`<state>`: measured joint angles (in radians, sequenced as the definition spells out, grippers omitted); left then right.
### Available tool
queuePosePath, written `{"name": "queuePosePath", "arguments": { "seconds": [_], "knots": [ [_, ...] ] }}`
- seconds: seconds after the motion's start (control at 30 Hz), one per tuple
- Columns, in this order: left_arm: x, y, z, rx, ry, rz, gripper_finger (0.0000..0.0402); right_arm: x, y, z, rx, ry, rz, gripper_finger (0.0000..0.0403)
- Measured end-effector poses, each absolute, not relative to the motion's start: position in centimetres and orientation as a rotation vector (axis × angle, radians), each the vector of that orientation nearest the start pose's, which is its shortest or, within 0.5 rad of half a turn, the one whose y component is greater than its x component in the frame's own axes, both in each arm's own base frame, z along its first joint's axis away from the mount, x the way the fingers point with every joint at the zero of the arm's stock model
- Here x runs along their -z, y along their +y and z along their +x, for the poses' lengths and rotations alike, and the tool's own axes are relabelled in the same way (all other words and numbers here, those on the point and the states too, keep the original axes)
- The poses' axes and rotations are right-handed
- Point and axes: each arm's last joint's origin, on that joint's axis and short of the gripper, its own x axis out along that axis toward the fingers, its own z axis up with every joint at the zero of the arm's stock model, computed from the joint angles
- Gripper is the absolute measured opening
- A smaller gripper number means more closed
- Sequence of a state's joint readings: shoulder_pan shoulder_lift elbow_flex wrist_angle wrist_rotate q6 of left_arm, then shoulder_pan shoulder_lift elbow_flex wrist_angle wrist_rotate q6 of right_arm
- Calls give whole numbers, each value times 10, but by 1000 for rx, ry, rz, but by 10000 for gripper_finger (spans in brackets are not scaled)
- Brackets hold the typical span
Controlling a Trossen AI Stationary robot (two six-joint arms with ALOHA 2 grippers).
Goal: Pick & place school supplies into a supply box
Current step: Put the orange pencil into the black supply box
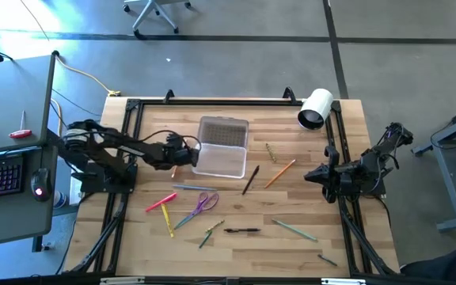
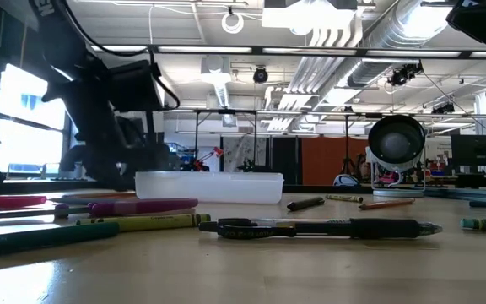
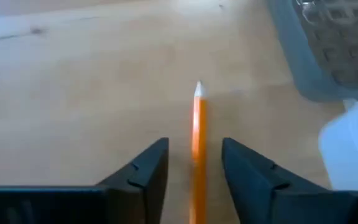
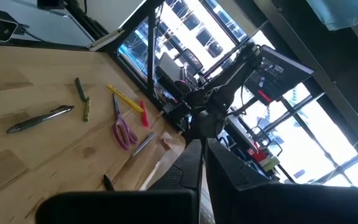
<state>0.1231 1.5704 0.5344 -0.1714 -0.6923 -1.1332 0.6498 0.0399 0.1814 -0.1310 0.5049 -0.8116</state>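
Note:
An orange pencil (image 3: 198,134) lies on the wooden table, its pale tip pointing away from my left gripper (image 3: 194,148). That gripper is open just left of the supply box; its fingers stand on either side of the pencil with a gap on each side. The clear supply box (image 1: 222,161) sits on the table with its ribbed lid (image 1: 224,131) folded open behind it. Other school supplies lie in front of it: a pink marker (image 1: 161,202), purple scissors (image 1: 204,203), a black pen (image 1: 241,230). My right gripper (image 1: 311,174) waits shut at the right edge.
A white container (image 1: 315,108) lies at the far right corner. A second orange pencil (image 1: 279,173) and a black marker (image 1: 250,180) lie right of the box, and a green pencil (image 1: 295,230) lies toward the near right. A black frame (image 1: 212,101) borders the table.

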Motion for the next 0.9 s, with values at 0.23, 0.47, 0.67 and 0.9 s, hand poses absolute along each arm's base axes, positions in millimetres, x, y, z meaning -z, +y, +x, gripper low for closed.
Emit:
{"name": "queuePosePath", "arguments": {
  "seconds": [0.23, 0.47, 0.67, 0.9],
  "knots": [
    [-88, 48, 227, -1327, 597, -566, 201, -209, 39, 75, -133, -67, -804, 0],
    [-71, 49, 227, -1418, 548, -565, 141, -209, 39, 75, -133, -67, -804, 0],
    [-69, 50, 225, -1438, 542, -542, 82, -209, 39, 75, -133, -67, -804, 0],
    [-67, 50, 222, -1445, 553, -529, 30, -209, 39, 75, -133, -67, -804, 0]
  ]
}}
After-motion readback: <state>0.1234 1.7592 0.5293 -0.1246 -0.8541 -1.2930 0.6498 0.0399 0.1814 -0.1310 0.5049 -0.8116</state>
